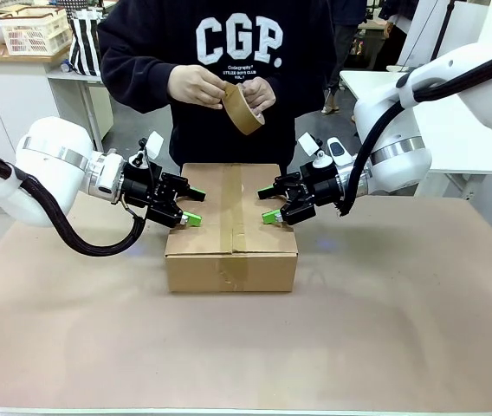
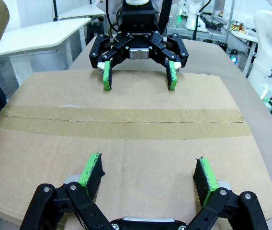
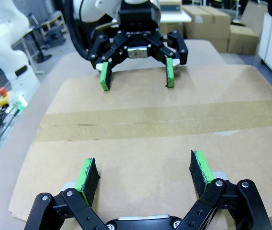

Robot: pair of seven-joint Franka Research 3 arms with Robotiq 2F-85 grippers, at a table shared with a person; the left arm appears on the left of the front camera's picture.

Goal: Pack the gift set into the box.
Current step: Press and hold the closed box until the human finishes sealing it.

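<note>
The box point(image 1: 231, 234) stands shut at the middle of the table, with a strip of brown tape point(image 1: 232, 201) running along its top seam. My left gripper point(image 1: 192, 205) is open at the box's left top edge, its green pads point(image 2: 94, 165) just over the cardboard. Opposite it, my right gripper point(image 1: 269, 203) is open at the right top edge. Each wrist view shows its own gripper low, the left point(image 2: 148, 165) and the right point(image 3: 143, 165), and the other facing it across the taped seam point(image 2: 121, 122). The gift set is hidden. The person holds a tape roll point(image 1: 242, 108) in both hands behind the box.
The brown tabletop point(image 1: 385, 321) spreads wide in front of and beside the box. White tables point(image 1: 454, 121) stand behind on the right. A white basket point(image 1: 34, 30) sits on a shelf at the far left, and stacked cartons point(image 3: 212, 19) show in the background.
</note>
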